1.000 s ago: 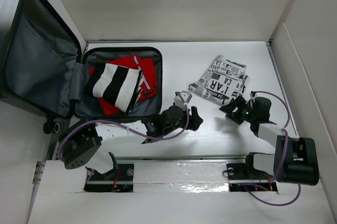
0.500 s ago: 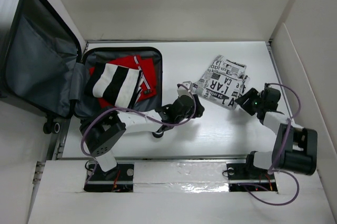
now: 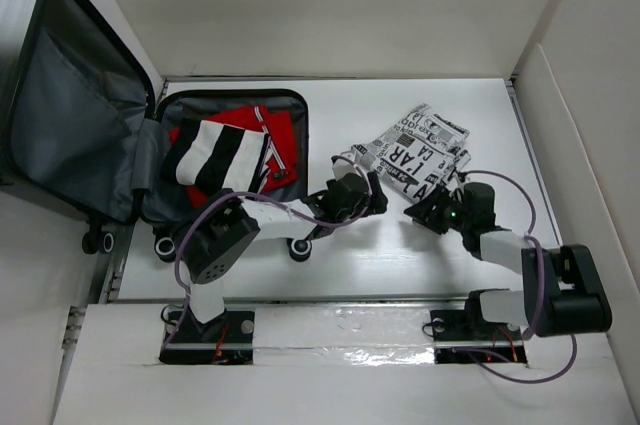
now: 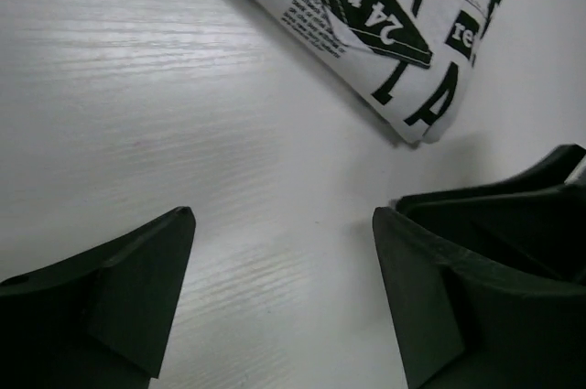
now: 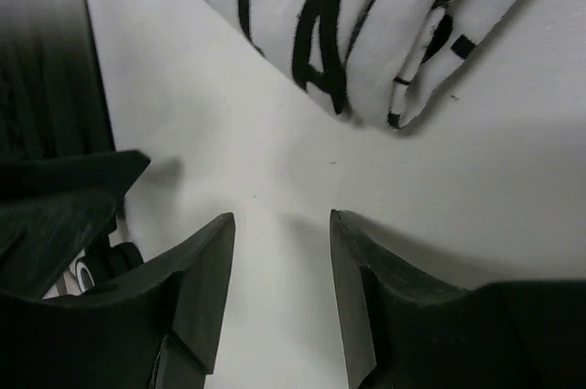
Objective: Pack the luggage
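Movement since the earlier overhead frames is seen on both sides. The right gripper (image 3: 422, 210) has been brought slightly leftward at the near edge of the newsprint-patterned cloth (image 3: 420, 145). The left gripper (image 3: 372, 200) has been pushed toward the far side, so the two now face each other closely. The cloth has been shifted and turned a little.

Counted from above, there are two arms, one open luggage (image 3: 75, 115), one red garment (image 3: 285, 140) and one black-and-white striped garment (image 3: 225, 160) packed inside it. One cloth lies on the tabletop, and three black wheels (image 3: 300, 248) are visible along the case's near side.

The luggage is laid at the far left corner of the tabletop, with its lid leaned against the left wall. The left gripper is found just right of its near right corner, and the right gripper is close to it, further right.

In the left wrist view, the left gripper (image 4: 284, 220) is shown with its fingers spread wide and only bare tabletop (image 4: 137, 87) between them; nothing is held. The cloth (image 4: 366, 23) is seen ahead, apart from the fingertips.

In the right wrist view, the right gripper (image 5: 281, 220) is likewise parted, though more narrowly, with bare tabletop in the gap and nothing clamped. The folded edge of the cloth (image 5: 366, 23) is seen ahead of the fingertips, untouched.
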Action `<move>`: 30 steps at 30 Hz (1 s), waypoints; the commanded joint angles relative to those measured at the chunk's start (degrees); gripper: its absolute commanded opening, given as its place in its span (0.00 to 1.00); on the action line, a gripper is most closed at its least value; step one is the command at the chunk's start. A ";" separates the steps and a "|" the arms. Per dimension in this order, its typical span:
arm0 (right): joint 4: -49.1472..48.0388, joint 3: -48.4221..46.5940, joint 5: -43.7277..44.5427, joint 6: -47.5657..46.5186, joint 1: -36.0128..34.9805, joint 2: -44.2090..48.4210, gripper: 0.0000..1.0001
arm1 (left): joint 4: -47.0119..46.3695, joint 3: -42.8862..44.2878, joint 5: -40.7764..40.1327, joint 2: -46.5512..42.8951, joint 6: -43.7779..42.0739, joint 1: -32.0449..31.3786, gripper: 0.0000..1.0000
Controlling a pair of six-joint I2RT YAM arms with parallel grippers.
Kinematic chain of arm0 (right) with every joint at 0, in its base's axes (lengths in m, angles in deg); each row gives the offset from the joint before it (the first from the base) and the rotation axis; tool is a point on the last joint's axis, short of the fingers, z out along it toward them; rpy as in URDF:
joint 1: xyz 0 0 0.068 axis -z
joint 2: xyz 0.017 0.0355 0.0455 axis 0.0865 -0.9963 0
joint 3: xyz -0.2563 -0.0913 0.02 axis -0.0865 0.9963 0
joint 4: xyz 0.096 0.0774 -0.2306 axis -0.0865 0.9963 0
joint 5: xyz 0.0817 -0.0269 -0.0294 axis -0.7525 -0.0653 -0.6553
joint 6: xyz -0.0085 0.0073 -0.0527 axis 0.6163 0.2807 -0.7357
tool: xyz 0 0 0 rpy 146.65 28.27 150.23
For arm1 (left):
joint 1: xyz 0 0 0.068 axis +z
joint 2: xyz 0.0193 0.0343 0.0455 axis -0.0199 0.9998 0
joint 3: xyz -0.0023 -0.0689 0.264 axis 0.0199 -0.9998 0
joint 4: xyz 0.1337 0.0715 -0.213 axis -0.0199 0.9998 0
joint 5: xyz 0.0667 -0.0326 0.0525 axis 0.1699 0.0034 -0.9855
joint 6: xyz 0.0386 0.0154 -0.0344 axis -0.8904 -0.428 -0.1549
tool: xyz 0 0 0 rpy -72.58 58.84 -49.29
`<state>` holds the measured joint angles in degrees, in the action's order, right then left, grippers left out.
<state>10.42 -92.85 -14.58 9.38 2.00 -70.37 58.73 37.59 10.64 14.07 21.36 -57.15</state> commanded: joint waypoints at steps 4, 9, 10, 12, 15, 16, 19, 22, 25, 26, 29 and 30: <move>7.92 -0.91 2.86 -3.28 -0.29 16.22 0.60 | 2.63 6.77 -0.48 2.97 1.84 3.19 0.80; 17.62 -2.41 6.74 -6.81 -0.29 30.40 0.60 | 8.52 17.57 -0.48 10.51 4.73 3.71 0.78; 18.07 -2.41 8.22 -6.89 -0.29 32.42 0.60 | 8.96 18.81 -0.04 11.75 5.44 3.71 0.78; 19.74 -2.93 9.55 -7.50 -0.82 36.74 0.61 | 10.63 22.58 -0.04 14.73 6.93 3.71 0.77; 24.31 -4.87 10.17 -9.97 -0.82 38.33 0.61 | 15.11 27.94 -2.14 18.34 7.82 3.19 0.76; 25.27 -5.48 9.56 -10.41 -0.82 38.33 0.61 | 16.60 29.19 -3.11 19.23 8.34 3.19 0.75; 26.68 -6.45 7.63 -11.64 -0.82 38.51 0.61 | 20.91 32.88 -6.18 21.86 9.92 2.66 0.73; 26.16 -6.72 6.31 -11.64 -0.82 39.38 0.61 | 25.74 38.41 -9.35 25.64 12.04 2.66 0.72; 24.94 -6.28 5.17 -11.29 -0.82 40.87 0.61 | 30.67 43.87 -9.89 29.60 13.97 2.66 0.73; 24.41 -5.93 4.72 -11.03 -0.82 41.05 0.61 | 31.02 44.92 -9.53 30.39 14.15 2.66 0.73; 23.70 -5.13 3.41 -11.02 -0.82 41.58 0.61 | 30.86 47.39 -8.13 32.94 14.94 2.13 0.69; 23.70 -5.13 3.05 -11.20 -0.82 41.58 0.61 | 30.68 47.65 -8.12 33.55 15.81 1.61 0.67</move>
<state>35.88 -96.79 -8.87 -1.05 1.50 -29.47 83.87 83.97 2.92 44.45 33.14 -54.52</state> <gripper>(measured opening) 0.607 0.677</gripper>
